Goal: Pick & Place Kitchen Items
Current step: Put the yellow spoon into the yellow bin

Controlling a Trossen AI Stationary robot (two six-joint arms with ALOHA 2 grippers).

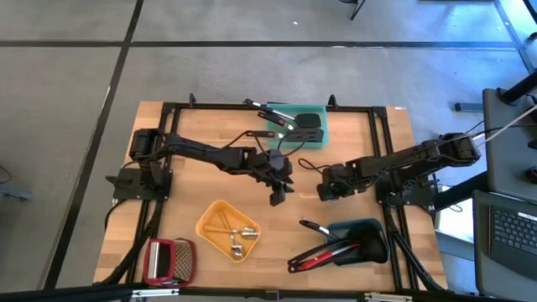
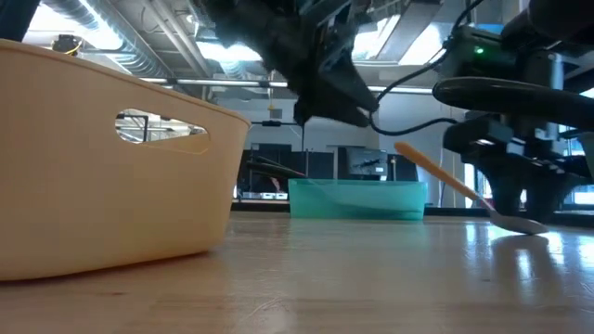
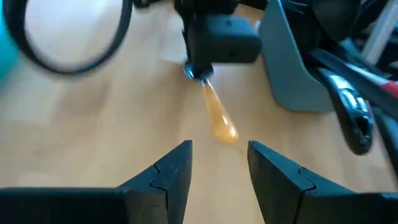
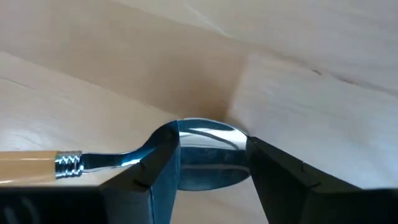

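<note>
While the right end effector (image 4: 211,171) has the spoon's bowl between its open fingers, low on the table (image 1: 352,138) (handle tilted up), the left end effector (image 3: 219,165) hovers spread, likely awaiting a handover.

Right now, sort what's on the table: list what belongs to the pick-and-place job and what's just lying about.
Job:
- orange-handled spoon, its bowl between the right claw fingers
- small metal spoons in the yellow tray
- black and red utensils in the grey-blue tray
- left claw, open

Lying about:
- red-framed grater
- teal tray
</note>
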